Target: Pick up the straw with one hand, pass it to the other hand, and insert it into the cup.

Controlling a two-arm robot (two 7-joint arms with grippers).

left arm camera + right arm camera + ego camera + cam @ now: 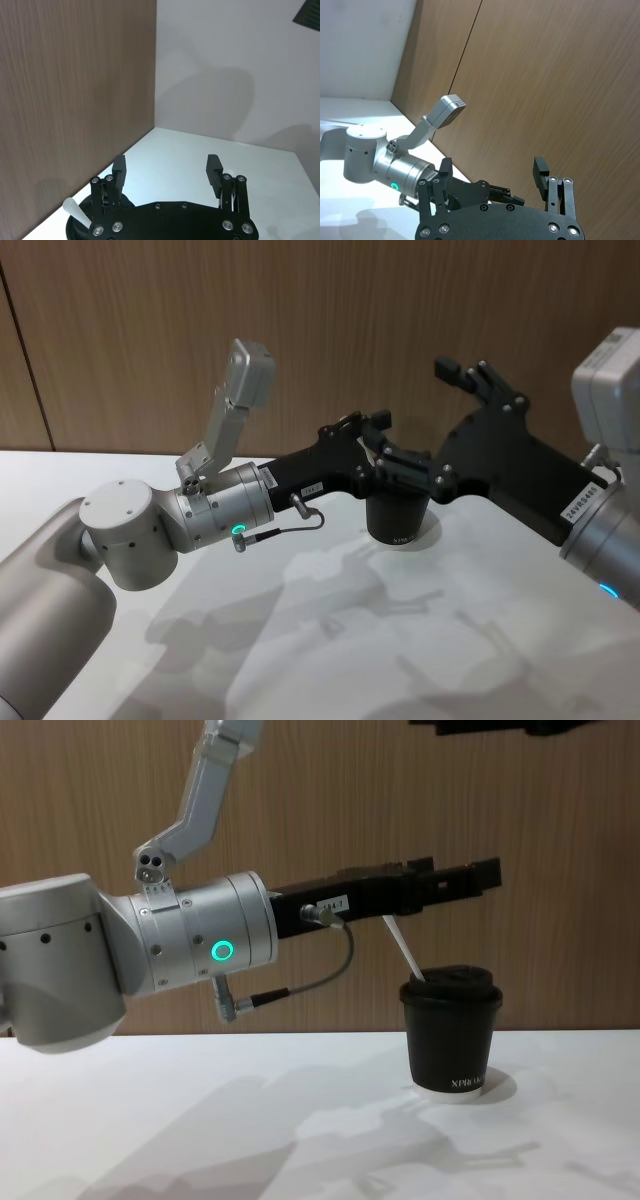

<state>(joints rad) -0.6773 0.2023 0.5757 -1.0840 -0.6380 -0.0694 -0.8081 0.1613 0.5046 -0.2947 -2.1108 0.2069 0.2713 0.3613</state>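
Note:
The black cup (452, 1035) with its domed lid stands on the white table, also seen from above (398, 518). The white straw (403, 948) sticks out of the lid and leans back toward my left gripper (485, 875), which hovers level just above the cup. In the left wrist view this gripper (166, 170) is open with nothing between its fingers, and the straw's top (75, 209) shows outside one finger. My right gripper (478, 380) is raised in front of and to the right of the cup, open and empty (492, 172).
A wood-panelled wall (300, 330) runs close behind the cup. The white table (350, 640) stretches toward me in front of it. The left arm's silver wrist (215, 505) with its green light and grey cable hangs over the table's left half.

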